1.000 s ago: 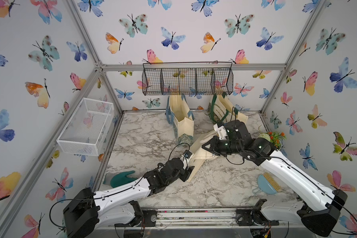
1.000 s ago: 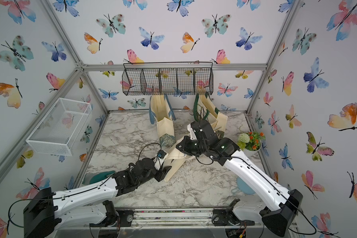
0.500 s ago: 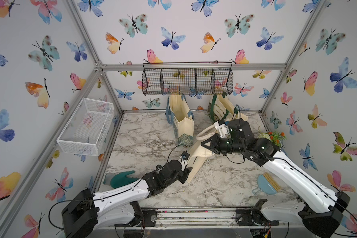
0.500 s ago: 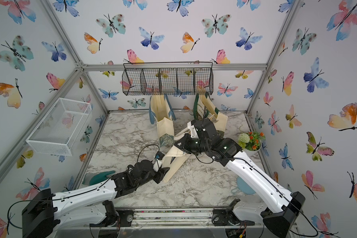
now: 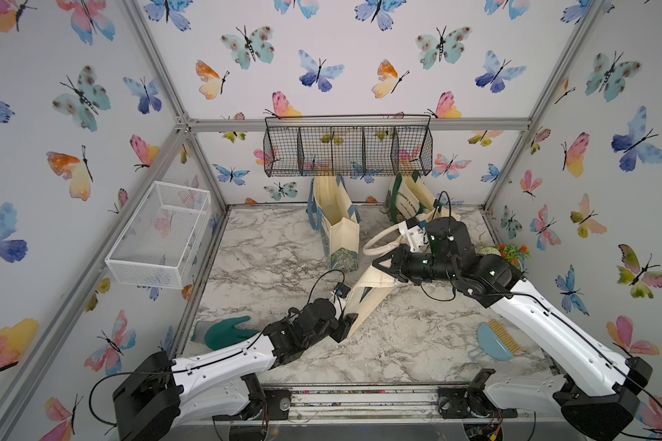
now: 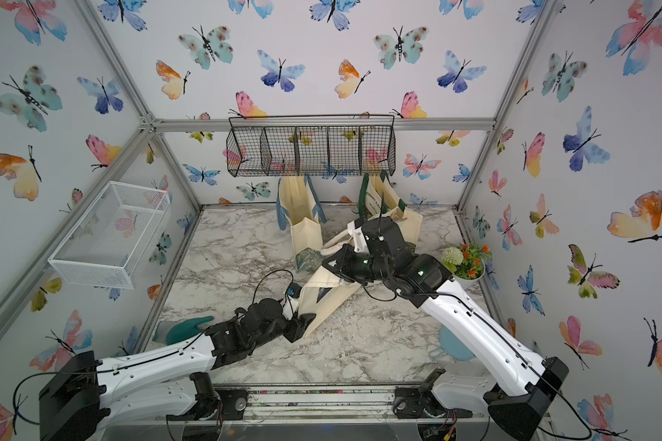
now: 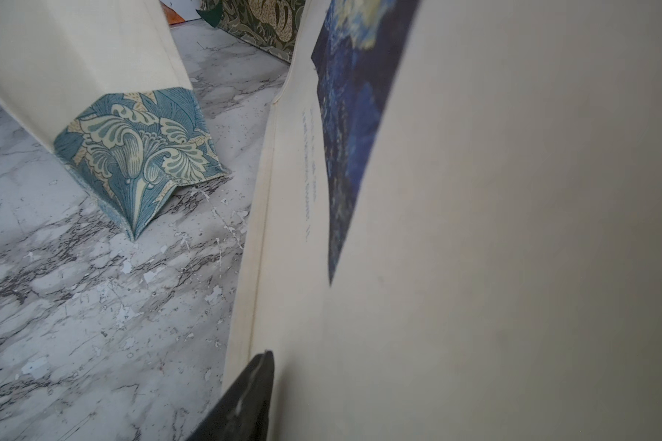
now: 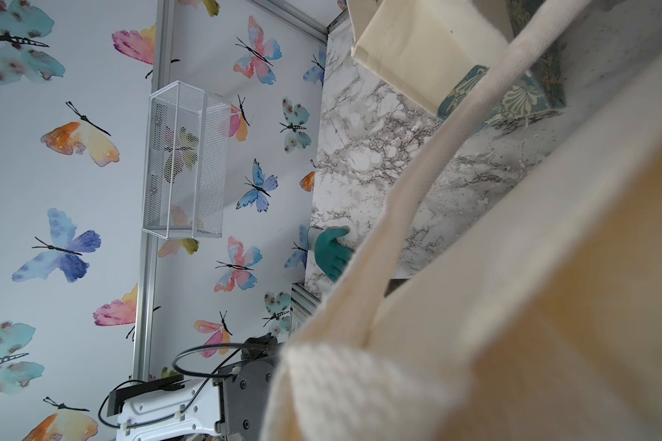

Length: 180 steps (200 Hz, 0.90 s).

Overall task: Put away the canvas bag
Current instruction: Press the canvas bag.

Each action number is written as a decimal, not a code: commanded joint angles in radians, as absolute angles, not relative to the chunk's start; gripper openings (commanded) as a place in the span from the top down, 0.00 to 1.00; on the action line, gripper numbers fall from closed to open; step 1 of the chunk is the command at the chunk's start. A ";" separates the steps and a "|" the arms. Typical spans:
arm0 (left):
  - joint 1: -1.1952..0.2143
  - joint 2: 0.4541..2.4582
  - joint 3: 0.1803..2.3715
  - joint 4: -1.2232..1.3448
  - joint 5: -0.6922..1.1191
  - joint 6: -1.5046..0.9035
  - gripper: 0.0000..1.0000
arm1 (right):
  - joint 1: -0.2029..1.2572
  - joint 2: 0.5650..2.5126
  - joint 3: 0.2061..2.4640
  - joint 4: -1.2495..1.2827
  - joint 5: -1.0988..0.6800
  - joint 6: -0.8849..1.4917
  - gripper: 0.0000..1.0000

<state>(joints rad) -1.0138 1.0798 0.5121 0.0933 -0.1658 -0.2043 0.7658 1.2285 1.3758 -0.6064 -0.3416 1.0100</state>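
Taking twelve o'clock as the back wall in a top view, the canvas bag (image 5: 367, 301) is near the middle of the table (image 5: 268, 252). It is stretched on a slant between the two arms, with its mouth up toward one o'clock and its bottom corner down toward seven o'clock. Whether that corner is lifted or resting on the marble cannot be told.

The right pincer (image 5: 381, 265) is clamped on the bag's top edge, and the right wrist view shows the pale handle (image 8: 409, 194) arching loose beside it. The left pincer (image 5: 346, 328) is at the bag's lower corner. In the left wrist view only one dark finger (image 7: 245, 397) shows, lying against the printed cloth, so it cannot be told whether that pincer is apart or clamped.

The step in hand looks like carrying and steadying the bag before it is stowed. Two other totes, one blue-handled (image 5: 339, 225) and one green-handled (image 5: 406, 202), stand on the table under the black wire basket (image 5: 348, 151) at twelve o'clock, so that is the likely place for this one.

The next move probably calls for the right arm to lift the mouth toward twelve o'clock while keeping the handle free. The left arm would either follow with the bottom corner or leave it be, so the cloth neither drags nor knocks the standing totes.
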 commanded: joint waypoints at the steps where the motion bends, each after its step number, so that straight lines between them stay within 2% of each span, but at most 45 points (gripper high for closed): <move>1: -1.014 1.064 0.499 0.080 -0.151 -0.202 0.91 | 0.770 1.195 1.436 -0.507 -0.351 0.996 0.99; 5: -1.015 1.062 0.497 0.079 -0.150 -0.201 1.00 | 0.770 1.194 1.437 -0.509 -0.351 0.996 0.99; 40: -1.014 1.035 0.471 0.100 -0.138 -0.210 1.00 | 0.770 1.195 1.446 -0.516 -0.340 0.986 0.98; 44: -1.014 1.033 0.468 0.100 -0.135 -0.211 0.92 | 0.770 1.196 1.448 -0.518 -0.339 0.985 0.99; 50: -1.014 1.032 0.466 0.100 -0.134 -0.214 0.71 | 0.770 1.197 1.450 -0.520 -0.339 0.984 0.99; 54: -1.015 1.033 0.465 0.101 -0.134 -0.216 0.54 | 0.770 1.198 1.451 -0.520 -0.339 0.983 0.99; 59: -1.014 1.032 0.463 0.100 -0.132 -0.218 0.41 | 0.771 1.200 1.451 -0.521 -0.339 0.982 0.99; 67: -1.015 1.033 0.459 0.101 -0.128 -0.221 0.35 | 0.771 1.200 1.453 -0.521 -0.338 0.980 0.99; 81: -1.015 1.033 0.452 0.102 -0.120 -0.224 0.34 | 0.770 1.203 1.456 -0.522 -0.337 0.979 0.99; 91: -1.014 1.032 0.447 0.104 -0.112 -0.228 0.36 | 0.770 1.204 1.460 -0.522 -0.337 0.977 0.99; 97: -1.015 1.031 0.444 0.103 -0.105 -0.227 0.43 | 0.770 1.204 1.461 -0.524 -0.335 0.977 0.99; 111: -1.014 1.025 0.444 0.100 -0.085 -0.223 0.88 | 0.770 1.207 1.463 -0.528 -0.331 0.974 0.99; 117: -1.014 1.021 0.445 0.098 -0.073 -0.223 1.00 | 0.770 1.209 1.463 -0.529 -0.330 0.973 0.99; 137: -1.014 0.997 0.455 0.089 -0.003 -0.215 1.00 | 0.770 1.210 1.461 -0.538 -0.320 0.964 0.99; 151: -1.014 0.976 0.469 0.094 0.114 -0.203 1.00 | 0.770 1.214 1.463 -0.549 -0.311 0.955 0.99; 180: -1.015 0.961 0.496 0.217 0.607 -0.197 1.00 | 0.770 1.247 1.489 -0.617 -0.283 0.898 0.99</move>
<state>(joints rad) -1.0042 0.9928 0.4568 0.0937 0.1135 -0.2329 0.7753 1.2343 1.4239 -0.6395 -0.3401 0.9672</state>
